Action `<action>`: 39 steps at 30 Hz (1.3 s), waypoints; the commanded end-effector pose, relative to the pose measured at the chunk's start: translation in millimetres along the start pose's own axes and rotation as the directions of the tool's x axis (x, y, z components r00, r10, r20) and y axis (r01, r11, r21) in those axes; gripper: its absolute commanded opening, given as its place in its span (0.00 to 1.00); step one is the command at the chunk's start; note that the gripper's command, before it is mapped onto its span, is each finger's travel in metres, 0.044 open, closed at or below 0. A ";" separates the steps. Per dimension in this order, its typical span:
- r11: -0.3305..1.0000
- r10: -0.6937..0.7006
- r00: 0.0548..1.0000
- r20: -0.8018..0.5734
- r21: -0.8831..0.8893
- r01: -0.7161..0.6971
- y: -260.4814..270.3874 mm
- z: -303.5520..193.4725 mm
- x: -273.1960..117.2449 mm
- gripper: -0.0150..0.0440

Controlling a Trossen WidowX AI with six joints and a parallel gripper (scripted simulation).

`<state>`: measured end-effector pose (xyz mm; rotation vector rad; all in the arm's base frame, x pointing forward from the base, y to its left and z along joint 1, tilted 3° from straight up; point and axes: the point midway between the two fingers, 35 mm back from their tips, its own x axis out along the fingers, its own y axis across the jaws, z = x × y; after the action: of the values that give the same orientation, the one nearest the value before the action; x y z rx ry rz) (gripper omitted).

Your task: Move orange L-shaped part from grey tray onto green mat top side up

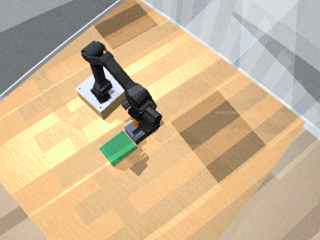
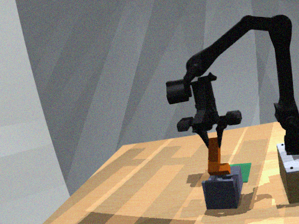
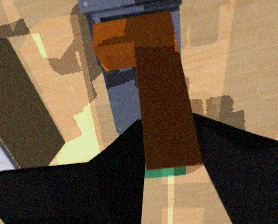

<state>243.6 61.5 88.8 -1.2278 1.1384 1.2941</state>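
The orange L-shaped part (image 1: pixel 136 124) (image 2: pixel 214 156) (image 3: pixel 162 100) is held by its straight end, which points up, with its L-shaped end lowest. My gripper (image 2: pixel 214 145) (image 3: pixel 165 122) is shut on that end, one finger on each side. In the exterior view the L-shaped end is at or just above the top of the grey tray (image 1: pixel 130 132) (image 2: pixel 221 195) (image 3: pixel 122 100), and it looks out of the pocket. The arm hides much of the part and tray in the top view. The green mat (image 1: pixel 117 148) (image 2: pixel 248 172) (image 3: pixel 162 173) lies beside the tray with nothing on it.
The arm's base stands on a pale block (image 1: pixel 103 110) (image 2: pixel 284 177) behind the tray and mat. The tray's walls stand up from the wooden table (image 1: pixel 168 177) close under the part. Dark shadow patches cross the table.
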 end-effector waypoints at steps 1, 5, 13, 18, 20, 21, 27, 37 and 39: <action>1.000 -0.006 1.000 0.002 0.002 0.006 0.9 -12.1 0.4 0.25; 1.000 -0.006 1.000 0.000 0.002 0.006 1.3 -27.8 1.6 0.25; 1.000 -0.005 1.000 -0.003 0.002 0.005 2.6 -58.6 2.4 0.25; 1.000 -0.005 1.000 -0.005 0.002 0.005 4.1 -77.5 2.5 0.25; 1.000 -0.005 1.000 -0.006 0.002 0.005 4.8 -85.1 2.5 0.25; 1.000 -0.005 1.000 -0.006 0.002 0.005 5.2 -88.8 2.5 0.25; 1.000 -0.005 1.000 -0.008 0.002 0.005 7.9 -111.1 2.3 0.25; 1.000 -0.004 1.000 -0.012 0.002 0.004 13.3 -152.1 1.9 0.25; 1.000 -0.004 1.000 -0.013 0.002 0.004 14.2 -157.6 1.8 0.25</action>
<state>239.8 -87.1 78.3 -1.2289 1.1474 1.2870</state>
